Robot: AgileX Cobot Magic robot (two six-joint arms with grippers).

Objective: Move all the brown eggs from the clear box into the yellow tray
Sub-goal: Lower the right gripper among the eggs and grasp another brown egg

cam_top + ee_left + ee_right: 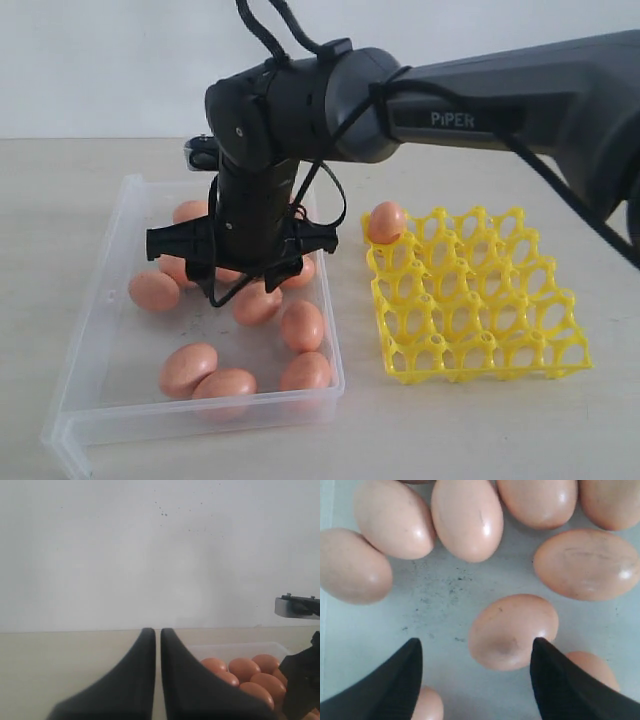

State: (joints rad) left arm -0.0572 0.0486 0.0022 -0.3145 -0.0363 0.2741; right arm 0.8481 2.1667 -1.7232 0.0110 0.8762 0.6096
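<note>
On the left part of the table (60,180), well in from its far edge: the clear box (95,300), low-walled, with brown eggs (302,325) loose on its floor. At least 9 countable in the exterior view, more hidden behind the arm. Mostly gathered toward the box's far side and middle, with 3 along its near wall.

Just beside the box, toward the table's right and not touching it: the yellow tray (480,300). Only 1 egg (386,222) seated there, in the far corner cup nearest the box.

Right gripper (248,285) above the box, pointing at the floor, fingers (390,695) spread wide and gripping nothing. Between them in the right wrist view, 1 egg (512,632) lying on its side on the floor, much closer to 1 finger than to the other. Others crowded around it, several cut off by the frame. Dark scuffs (440,587) on the bare floor beside it.

Left gripper (157,632) held level outside the box, facing a pale wall (150,555), fingers closed almost together with only a thin slit between, nothing in them. Past it, a corner of the box with a cluster of eggs.
</note>
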